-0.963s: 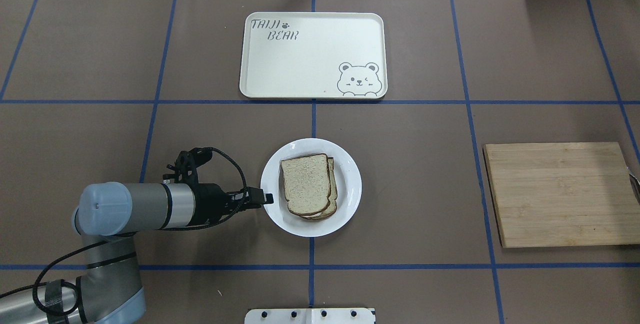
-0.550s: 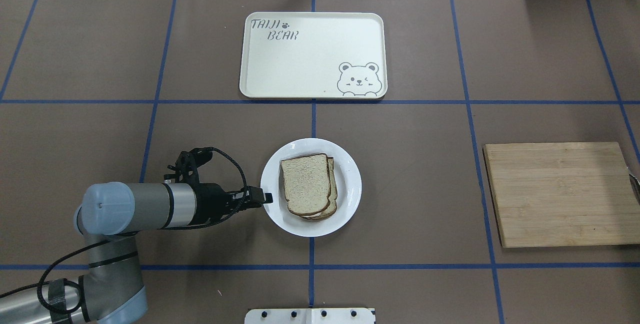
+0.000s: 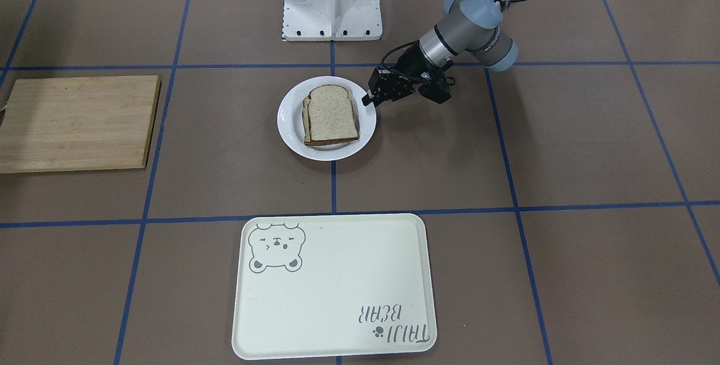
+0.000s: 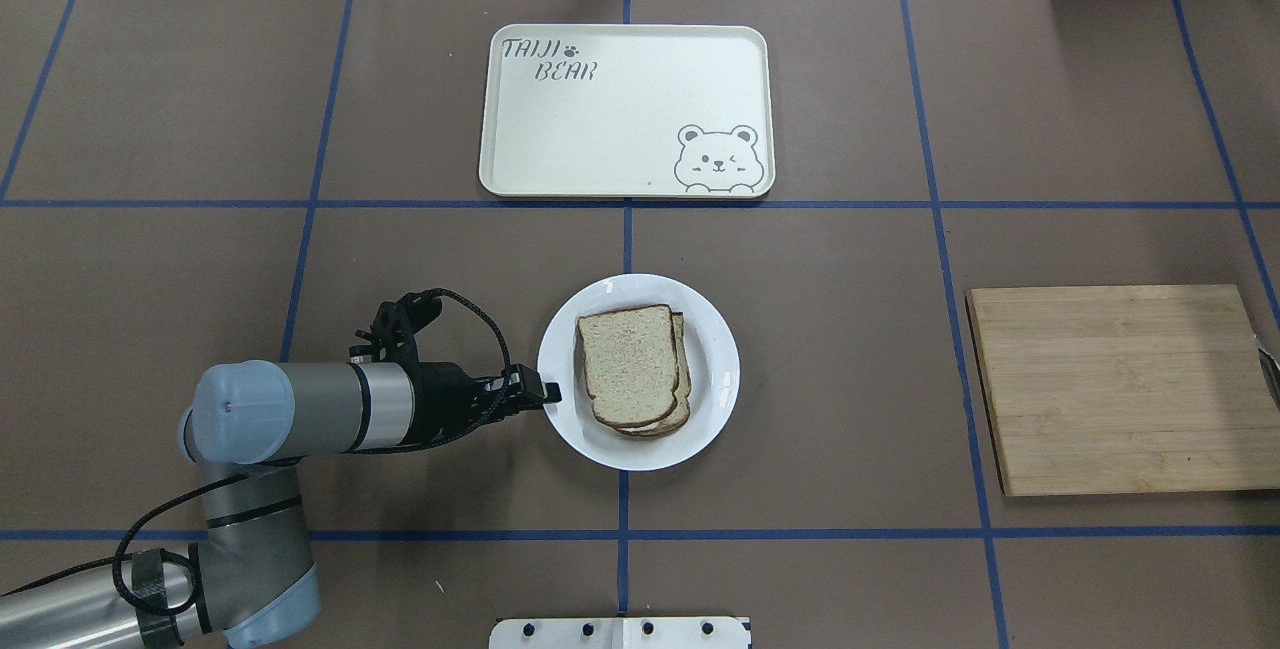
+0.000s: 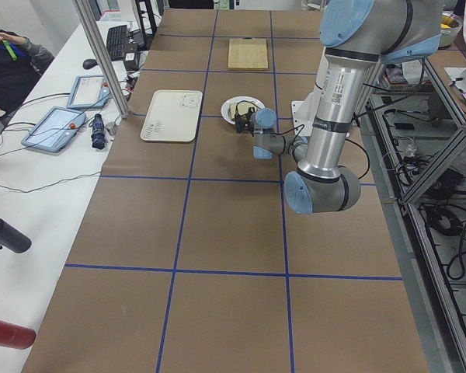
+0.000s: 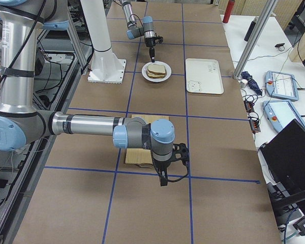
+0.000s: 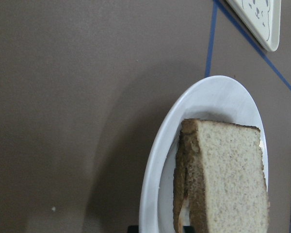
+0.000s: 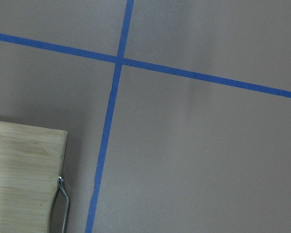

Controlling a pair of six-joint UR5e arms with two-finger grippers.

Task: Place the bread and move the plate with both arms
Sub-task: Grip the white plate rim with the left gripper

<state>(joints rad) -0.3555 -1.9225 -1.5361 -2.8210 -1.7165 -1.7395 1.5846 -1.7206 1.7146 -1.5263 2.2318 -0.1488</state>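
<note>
plate (image 4: 722, 369) shifted right, left tool (image 4: 548, 392) closing on rim

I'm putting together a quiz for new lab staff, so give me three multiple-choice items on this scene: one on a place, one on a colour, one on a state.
1. Where does the plate stand?
A on the tray
B on the brown table
C on the wooden board

2. What colour are the grid lines on the table?
A red
B blue
C yellow

3. How does the bread lie?
A stacked flat on the plate
B standing on edge
C scattered apart

Answers:
1 B, the plate rests directly on the table, with the left pincer at its rim.
2 B, every line in view is blue.
3 A, the slices lie flat, one on another, in the middle of the plate.
</note>
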